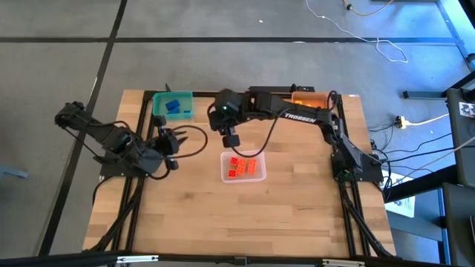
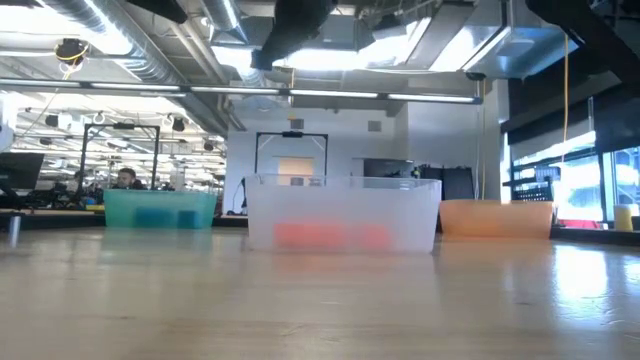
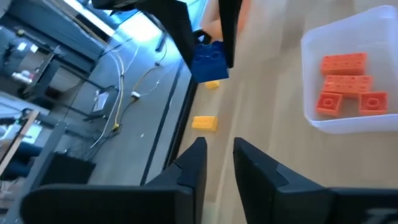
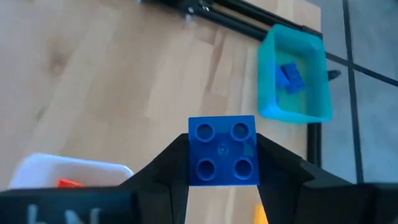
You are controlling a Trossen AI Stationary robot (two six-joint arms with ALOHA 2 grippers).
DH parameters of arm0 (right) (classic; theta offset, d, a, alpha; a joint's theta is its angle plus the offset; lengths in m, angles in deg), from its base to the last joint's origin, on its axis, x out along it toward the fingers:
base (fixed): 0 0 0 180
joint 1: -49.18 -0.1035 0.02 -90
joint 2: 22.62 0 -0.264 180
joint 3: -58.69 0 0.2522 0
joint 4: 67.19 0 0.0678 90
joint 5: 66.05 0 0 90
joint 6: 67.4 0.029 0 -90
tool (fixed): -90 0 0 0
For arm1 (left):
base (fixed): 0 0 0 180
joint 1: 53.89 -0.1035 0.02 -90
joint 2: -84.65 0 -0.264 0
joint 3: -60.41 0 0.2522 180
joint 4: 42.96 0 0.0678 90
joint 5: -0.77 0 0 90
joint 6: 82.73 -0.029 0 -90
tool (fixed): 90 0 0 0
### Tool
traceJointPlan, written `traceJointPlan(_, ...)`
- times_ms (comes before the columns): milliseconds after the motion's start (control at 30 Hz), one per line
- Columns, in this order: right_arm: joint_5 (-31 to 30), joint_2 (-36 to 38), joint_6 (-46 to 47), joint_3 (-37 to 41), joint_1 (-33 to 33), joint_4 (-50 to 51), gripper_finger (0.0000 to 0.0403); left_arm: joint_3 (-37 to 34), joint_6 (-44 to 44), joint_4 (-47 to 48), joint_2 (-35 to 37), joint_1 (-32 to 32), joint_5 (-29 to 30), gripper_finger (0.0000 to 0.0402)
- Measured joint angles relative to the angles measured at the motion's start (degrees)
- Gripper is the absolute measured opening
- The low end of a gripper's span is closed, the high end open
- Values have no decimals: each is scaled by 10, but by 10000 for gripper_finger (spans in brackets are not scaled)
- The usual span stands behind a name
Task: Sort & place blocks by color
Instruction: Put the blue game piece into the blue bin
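Blue block point(image 4: 222, 151) in right hand point(image 4: 222, 163)

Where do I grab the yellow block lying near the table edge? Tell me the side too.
The yellow block: likely pinch its two long sides across the narrow width, coming down from above. It lies flat on the table, sides free.

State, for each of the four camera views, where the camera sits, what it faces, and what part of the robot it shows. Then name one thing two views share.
High view: overhead, looking down; both arms, clear bin.
Low view: table height, facing the room; teal bin, right end effector.
Left wrist view: on the left arm; its own open fingers.
Right wrist view: on the right arm; right end effector holding a blue block.
Shared: both wrist views show that blue block.
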Motion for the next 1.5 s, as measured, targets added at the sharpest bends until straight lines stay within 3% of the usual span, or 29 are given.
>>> traceJointPlan(233, 0, 0, 1, 0, 20, 0, 139, 0, 0, 0, 2, -26, 0, 48)
traceJointPlan(633, -1, 0, 76, 0, 25, -6, 139, 0, -75, 0, 2, -116, -14, 94)
traceJointPlan(933, 2, 0, 75, 0, 25, -6, 139, 0, -389, 0, -3, -161, -49, 100)
traceJointPlan(1100, 51, 0, 76, 0, 25, -9, 139, 0, -524, -24, -3, -181, -78, 100)
traceJointPlan(1300, 112, 0, 76, 0, 25, -22, 139, 0, -593, -85, -3, -200, -166, 100)
traceJointPlan(1500, 149, 0, 76, 0, 25, -37, 139, 0, -604, -149, -3, -200, -208, 100)
